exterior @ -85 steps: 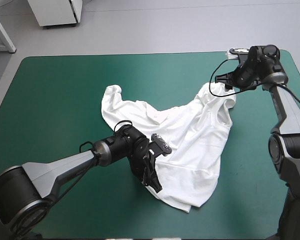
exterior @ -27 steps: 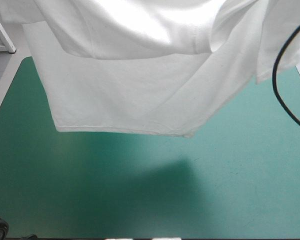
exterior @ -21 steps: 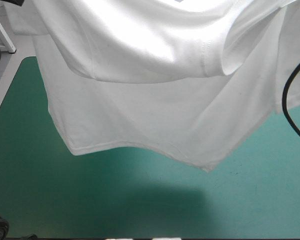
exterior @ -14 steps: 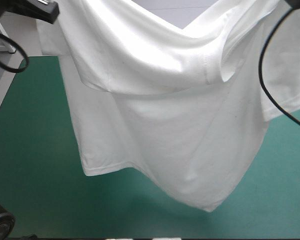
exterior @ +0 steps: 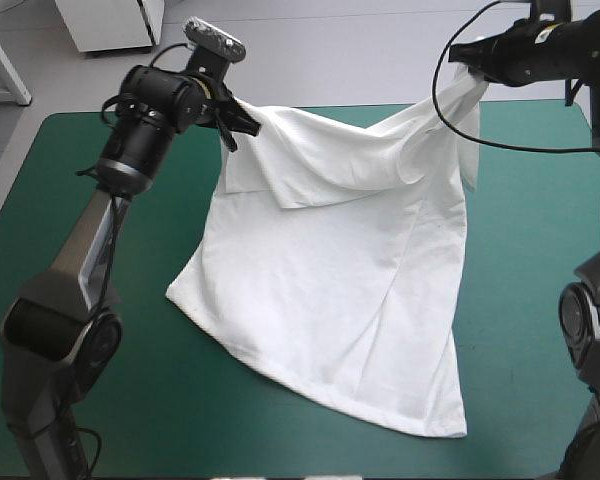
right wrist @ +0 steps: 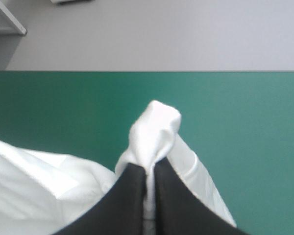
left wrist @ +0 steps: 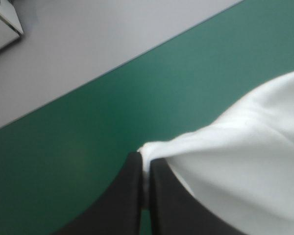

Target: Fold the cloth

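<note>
left hand [left wrist: 144, 159] and right hand [right wrist: 148, 169] each pinching a thin T-shirt [exterior: 350, 260] edge; any slip means a crooked landing on the bench [exterior: 70, 200]

I see the T-shirt [exterior: 350, 280] strung between the left gripper [exterior: 242, 122], over the table [exterior: 70, 230] left of centre, and the right gripper [exterior: 468, 60], over its far-right corner; the hem lies on the table nearer me.

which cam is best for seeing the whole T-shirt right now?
High view: the whole T-shirt shows, strung between left gripper and right gripper, lower part on the teal-green cover. Each wrist view shows only the bunched bit pinched in its own gripper and the part of the T-shirt near it.
</note>
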